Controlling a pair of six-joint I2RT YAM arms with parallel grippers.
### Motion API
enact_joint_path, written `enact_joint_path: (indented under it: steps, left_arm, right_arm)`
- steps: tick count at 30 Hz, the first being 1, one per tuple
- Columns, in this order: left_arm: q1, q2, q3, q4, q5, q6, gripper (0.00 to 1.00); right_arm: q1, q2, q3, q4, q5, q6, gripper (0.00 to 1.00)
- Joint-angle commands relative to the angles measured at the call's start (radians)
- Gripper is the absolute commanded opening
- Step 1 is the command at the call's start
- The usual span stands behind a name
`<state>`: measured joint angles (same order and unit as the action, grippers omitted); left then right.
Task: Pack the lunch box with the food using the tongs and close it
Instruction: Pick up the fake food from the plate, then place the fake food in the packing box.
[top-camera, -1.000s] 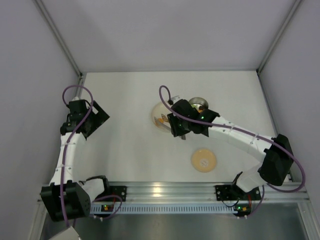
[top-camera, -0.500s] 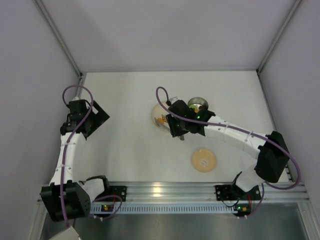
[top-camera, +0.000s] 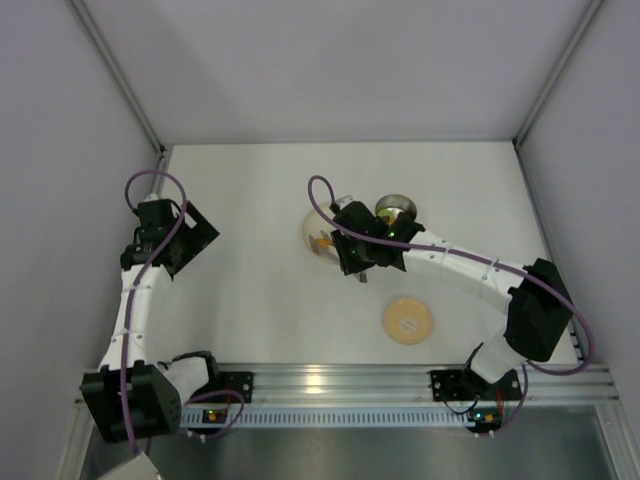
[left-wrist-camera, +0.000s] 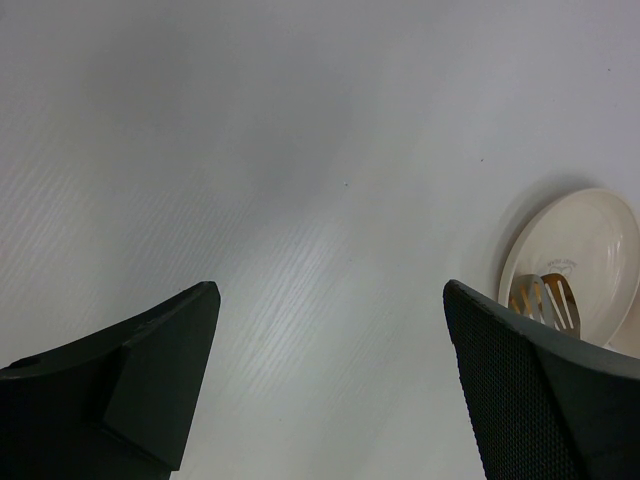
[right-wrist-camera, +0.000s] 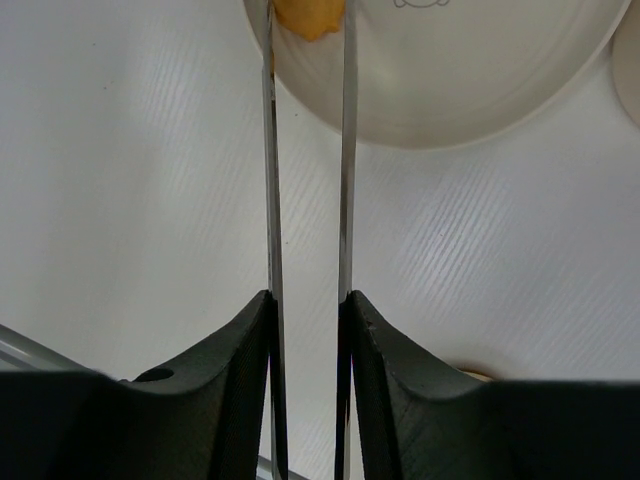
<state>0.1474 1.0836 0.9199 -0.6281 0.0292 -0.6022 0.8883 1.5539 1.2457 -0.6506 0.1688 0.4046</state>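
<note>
Fig.: my right gripper (right-wrist-camera: 307, 310), jaws clamped on the tongs (right-wrist-camera: 344, 180), blades straddling an orange food piece (right-wrist-camera: 308, 18) at the plate (right-wrist-camera: 450, 90) rim; best squeeze evenly w/o slip, lift, then carry to the lunch box (top-camera: 396, 207) beside the plate; left gripper (left-wrist-camera: 325, 300) jaws apart, holding nothing.

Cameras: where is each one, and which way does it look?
Top: above and behind, looking down at the table; left arm and right arm show.
Left wrist: on the left arm, facing the plate; its open fingers show.
Right wrist: on the right arm, looking along the tongs; its fingers squeeze them.
Both wrists see plate and tongs.
</note>
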Motion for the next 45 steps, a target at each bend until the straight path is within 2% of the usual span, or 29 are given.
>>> enact_joint_path:
  steps: [1, 4, 15, 27, 37, 40, 41, 45]
  left_arm:
    - [-0.003, -0.005, -0.012, 0.041, 0.0, 0.012, 0.99]
    - [-0.002, -0.005, -0.012, 0.042, -0.002, 0.012, 0.98]
    - [-0.003, -0.007, -0.012, 0.041, 0.0, 0.012, 0.99]
    - [-0.003, -0.007, -0.012, 0.042, 0.0, 0.012, 0.99]
    - [-0.005, -0.005, -0.012, 0.042, 0.0, 0.012, 0.99]
    - [-0.005, -0.007, -0.012, 0.042, 0.0, 0.012, 0.98]
    - [-0.005, -0.007, -0.012, 0.041, 0.0, 0.012, 0.99]
    - [-0.005, -0.007, -0.012, 0.042, 0.0, 0.012, 0.99]
  right_arm:
    - [0.015, -0.005, 0.051, 0.065, 0.024, 0.008, 0.26]
    - [0.015, -0.02, 0.052, 0.059, 0.038, 0.007, 0.23]
    - [-0.04, -0.136, 0.067, -0.007, 0.104, -0.018, 0.23]
    - [-0.281, -0.316, 0.0, -0.058, 0.115, -0.067, 0.24]
    - [-0.362, -0.36, -0.088, -0.05, 0.092, -0.073, 0.25]
    - [-0.364, -0.365, -0.094, -0.05, 0.092, -0.072, 0.28]
    - [-0.365, -0.368, -0.097, -0.052, 0.095, -0.072, 0.32]
    - [-0.367, -0.368, -0.097, -0.053, 0.094, -0.073, 0.34]
